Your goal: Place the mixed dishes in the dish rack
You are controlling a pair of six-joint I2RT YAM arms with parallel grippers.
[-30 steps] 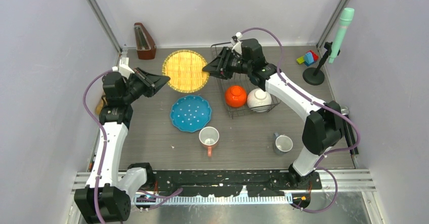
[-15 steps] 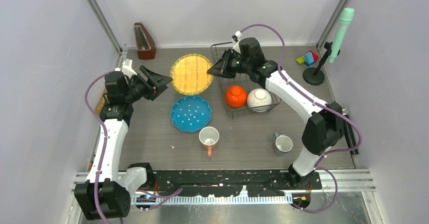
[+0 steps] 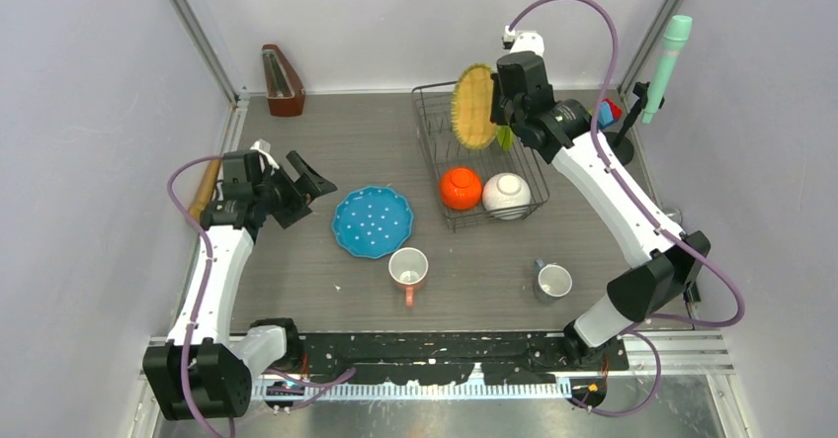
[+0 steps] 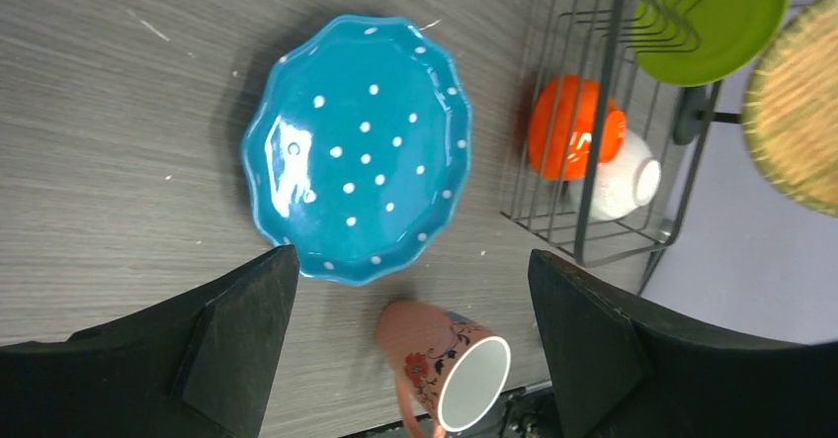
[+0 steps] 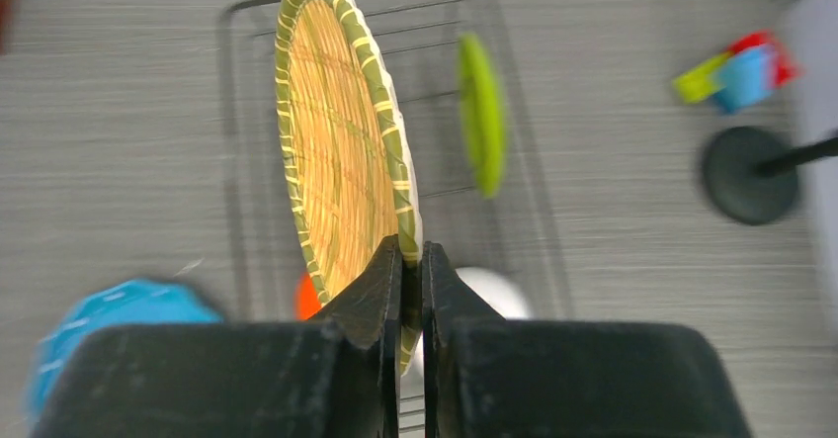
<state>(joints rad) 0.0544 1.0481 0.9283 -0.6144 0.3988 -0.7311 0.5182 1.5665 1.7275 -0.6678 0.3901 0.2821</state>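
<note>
plate [image 3: 372, 221] on table [image 3: 316, 141] left of rack [image 3: 435, 122], bowls [image 3: 460, 188] inside rack

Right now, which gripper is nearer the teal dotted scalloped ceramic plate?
Left. The left gripper hangs open beside the plate; the right gripper is farther, above the dark wire dish rack.

The grey wood-grain bench [image 3: 326, 131] carries a blue dotted plate [image 3: 372, 220], flat, just ahead of the left tool [image 4: 410, 255]. A pink floral mug [image 3: 407, 268] stands upright just beyond the plate, to that tool's right. A rolling pin [image 3: 205, 186] lies behind the tool at the bench's left edge, and a brown metronome [image 3: 282, 80] stands well apart at the back. The dish rack [image 3: 432, 161] sits below the right tool [image 5: 412, 245], with toy blocks [image 5: 741, 72] and a black round stand base [image 5: 746, 174] to its right. A grey-blue mug [image 3: 552, 281] stands well apart from both.
</note>
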